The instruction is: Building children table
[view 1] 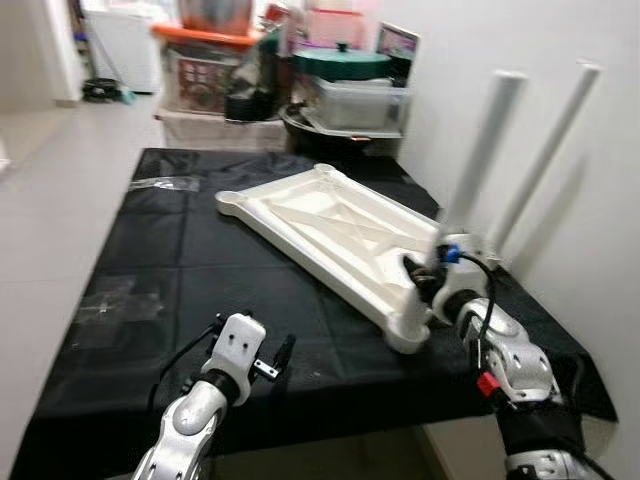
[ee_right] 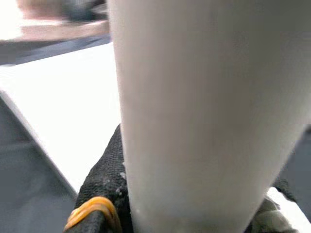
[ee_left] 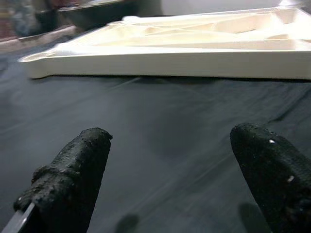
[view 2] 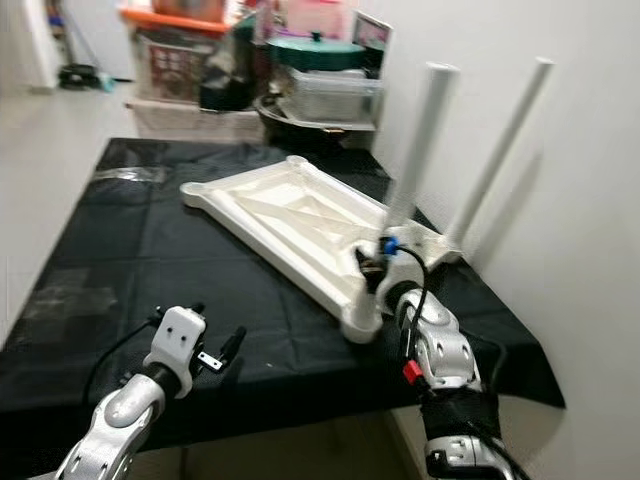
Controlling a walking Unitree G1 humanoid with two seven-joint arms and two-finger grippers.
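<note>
Tabletop (view 1: pixel 330 225): white plastic, lying upside down on black cloth (view 1: pixel 170 270), ribbed underside up, set diagonally, near corner at the cloth's front-right edge. Leg 1 (view 1: pixel 482 150): white tube, upright w/ slight tilt, foot end at a socket near the tabletop's right side. Leg 2 (view 1: pixel 548 150): same type, just behind leg 1, closer to the wall (view 1: pixel 470 60), also standing in the tabletop. R gripper (view 1: pixel 430 272): at base of leg 1, fingers closed around the tube; wrist view has the tube (ee_right: pixel 209 116) hard against one black finger (ee_right: pixel 104 184) w/ an orange band, the second finger barely visible on the far side. L gripper (ee_left: pixel 165 160): low over the cloth near the front edge, well apart from the tabletop, fingers spread wide, holding nothing; its wrist cam looks across bare cloth to the tabletop's long side edge (ee_left: pixel 170 63). Plastic bag 1 (view 1: pixel 165 183): clear, flat, at far-left corner of cloth. Plastic bag 2 (view 1: pixel 115 305): clear, crumpled, at left edge nearer the robot. Background: stacked storage bins (view 1: pixel 205 70), clear lidded box (view 1: pixel 360 100), green-lidded pot (view 1: pixel 342 62), all behind the cloth. Floor (view 1: pixel 50 190): pale tile, to the left.
</note>
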